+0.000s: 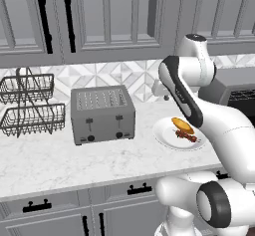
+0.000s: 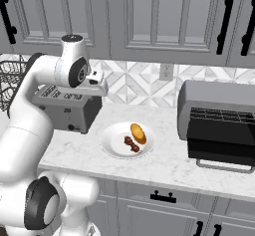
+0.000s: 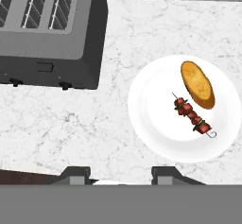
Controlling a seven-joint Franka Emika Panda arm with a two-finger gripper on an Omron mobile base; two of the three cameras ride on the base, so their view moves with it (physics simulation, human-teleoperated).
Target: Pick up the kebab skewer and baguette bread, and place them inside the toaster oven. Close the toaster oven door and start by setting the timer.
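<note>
The kebab skewer (image 3: 194, 117) lies on a white plate (image 3: 156, 124), right beside the golden baguette bread (image 3: 197, 84); both also show as skewer (image 2: 132, 144) and bread (image 2: 138, 133). My gripper (image 3: 120, 176) hovers high above the counter, left of the plate, open with nothing between its fingers. From the right base view the hand (image 2: 98, 86) hangs in front of the slot toaster. At the right stands the toaster oven (image 2: 214, 96), wire rack exposed, its dark door (image 2: 221, 143) dropped open with the bar handle (image 2: 224, 167) at the front.
A grey slot toaster (image 1: 102, 113) with two levers stands left of the plate (image 1: 167, 133). Further left is a two-tier wire basket rack (image 1: 30, 105). Upper cabinets hang above, and the counter's front edge (image 2: 164, 180) runs just below the plate.
</note>
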